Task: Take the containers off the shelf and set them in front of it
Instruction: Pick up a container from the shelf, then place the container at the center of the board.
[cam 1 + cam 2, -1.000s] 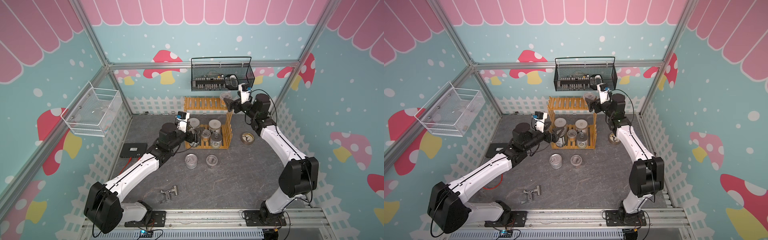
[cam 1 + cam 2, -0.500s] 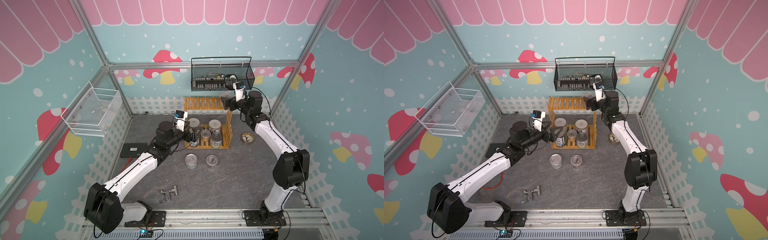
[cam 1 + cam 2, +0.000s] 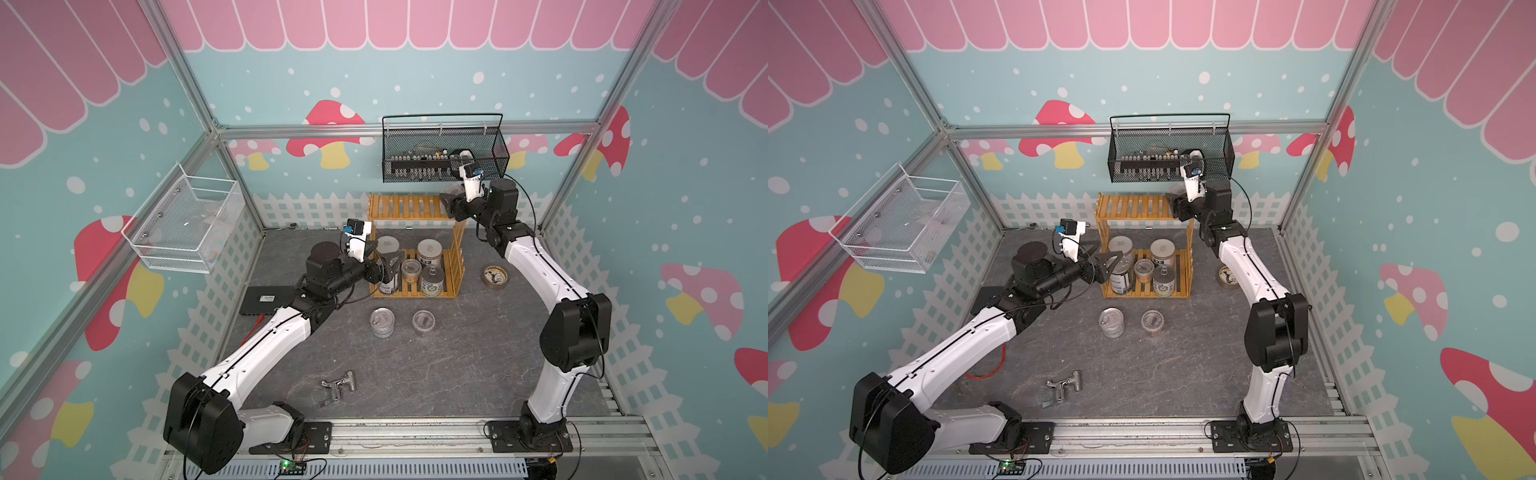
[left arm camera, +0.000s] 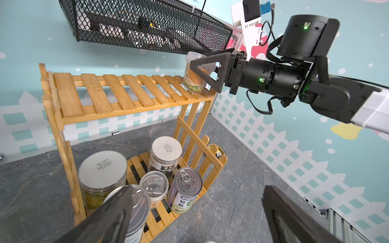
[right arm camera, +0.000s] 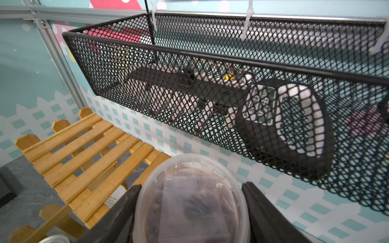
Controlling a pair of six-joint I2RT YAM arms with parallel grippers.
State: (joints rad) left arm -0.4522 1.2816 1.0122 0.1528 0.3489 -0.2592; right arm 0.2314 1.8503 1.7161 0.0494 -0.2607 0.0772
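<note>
Where the right gripper (image 5: 190, 187) reaches the far end of the top tier of the shelf (image 4: 126, 94), its black fingers (image 5: 117, 214) stand on either side of a clear plastic tub (image 4: 196, 73). They lie close against its wall, but a firm pinch cannot be confirmed.

The tub is round, with a cloudy snap lid, orange contents and a yellow-green label whose print is too small to read. The shelf is made of flat honey-coloured bamboo slats with visible grain, in two tiers with slatted sides.

The left gripper (image 3: 388, 268) has its jaws spread wide high above the lower tier, one finger in front of a tin can (image 4: 139, 202), and holds nothing.

The lower tier also carries:
- a white-lidded jar (image 4: 102, 168) with greenish contents
- a second white-lidded jar (image 4: 166, 149) with a dark label
- a small clear pot (image 4: 154, 185)
- a labelled can (image 4: 185, 189) with a ring pull

Both white lids bear faint grey print, unreadable. The can's label shows bold Chinese characters on white and green.

In front of the shelf, a silver can (image 3: 382, 322) and a clear cup (image 3: 423, 321) stand upright and apart on the grey stone-veined mat (image 3: 457, 365).
</note>
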